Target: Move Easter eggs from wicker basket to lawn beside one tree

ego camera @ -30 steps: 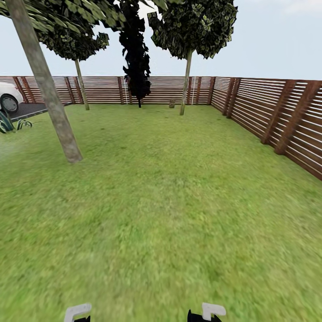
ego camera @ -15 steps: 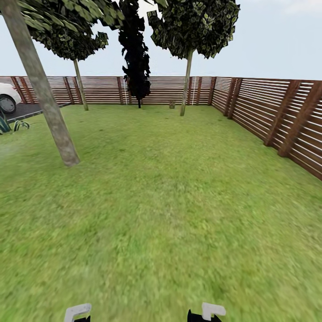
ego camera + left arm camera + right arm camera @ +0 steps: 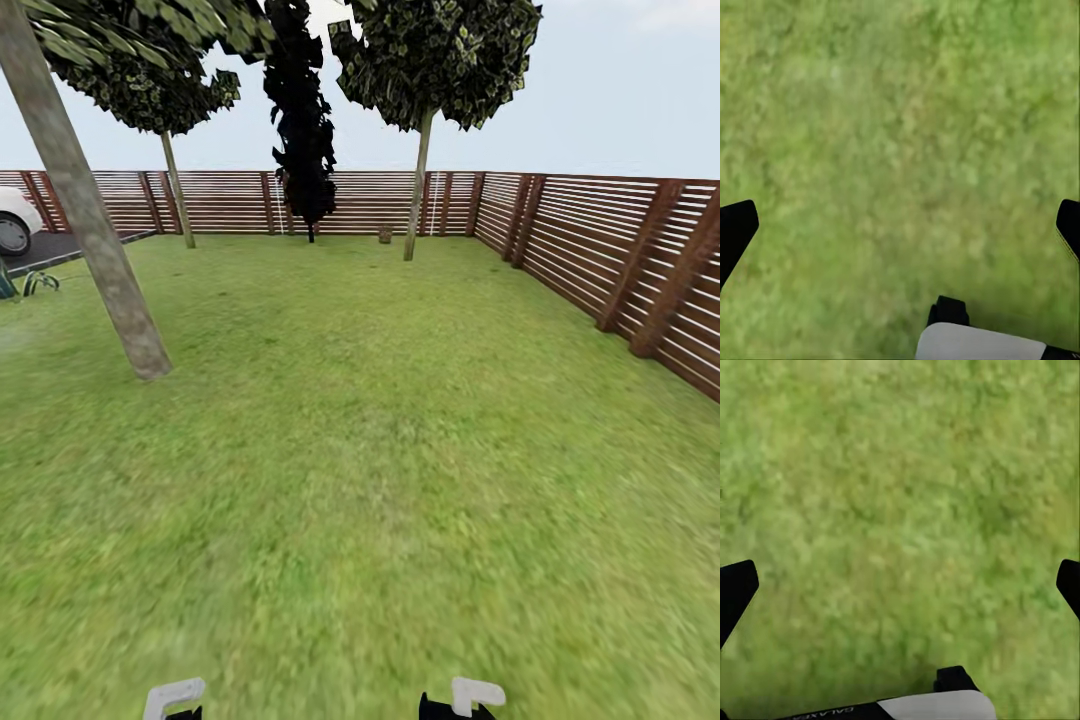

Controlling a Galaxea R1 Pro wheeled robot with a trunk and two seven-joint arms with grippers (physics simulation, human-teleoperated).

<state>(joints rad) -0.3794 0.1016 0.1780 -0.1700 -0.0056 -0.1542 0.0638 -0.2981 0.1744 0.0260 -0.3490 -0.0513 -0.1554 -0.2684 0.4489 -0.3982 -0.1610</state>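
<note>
Bright green lawn [image 3: 380,450] stretches ahead of me in the fenced garden. Far off, by the back fence, a small brown shape that looks like the wicker basket [image 3: 385,234] sits on the grass, just left of a pale tree trunk [image 3: 415,195]. The Easter eggs are too far away to make out. A nearer leaning tree trunk [image 3: 100,250] stands at the left. My left gripper [image 3: 900,232] and right gripper [image 3: 900,592] both hang open over bare grass, with nothing between the fingers. White parts of both arms [image 3: 175,697] [image 3: 470,695] show at the bottom edge.
A dark slatted wooden fence [image 3: 610,250] runs along the back and right side. A near-black cypress [image 3: 300,130] and a third tree [image 3: 178,195] stand at the back. A white car [image 3: 10,218] on grey paving [image 3: 55,247] and low plants [image 3: 30,283] lie far left.
The whole head view has shifted: the near trunk has slid left and lower and the right fence has drawn closer, so the camera moved forward. Both arms hold the same pose.
</note>
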